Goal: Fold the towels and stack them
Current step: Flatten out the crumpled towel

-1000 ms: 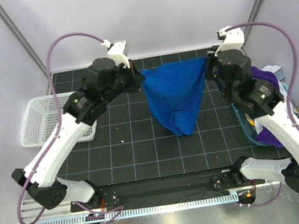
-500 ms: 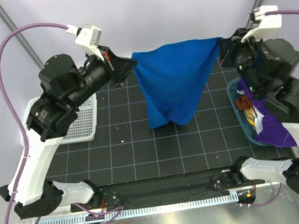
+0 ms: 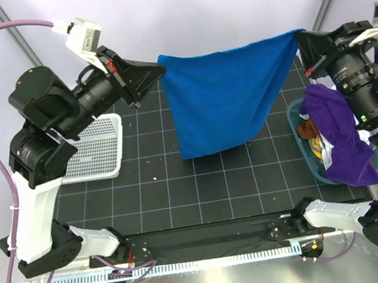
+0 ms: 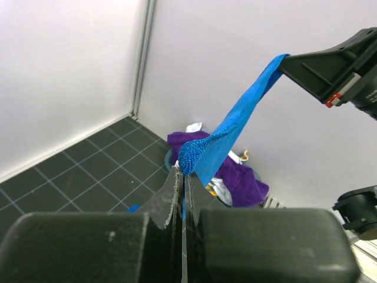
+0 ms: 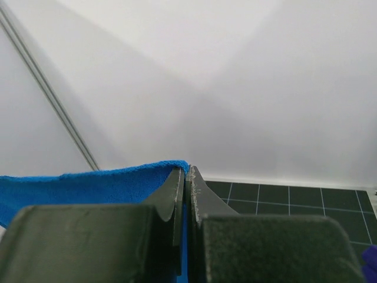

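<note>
One blue towel [image 3: 225, 98] hangs clenched between left hand [image 3: 160, 69] and right hand [image 3: 299, 35]; one purple towel [image 3: 341, 135] lies nearby.

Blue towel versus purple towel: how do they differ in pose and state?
The blue towel hangs spread in the air, pinched at its top corners by the left gripper and right gripper; the purple towel lies crumpled, unheld. The blue towel hangs over the mat; the purple towel is heaped on a teal bin. Neither is folded.
</note>
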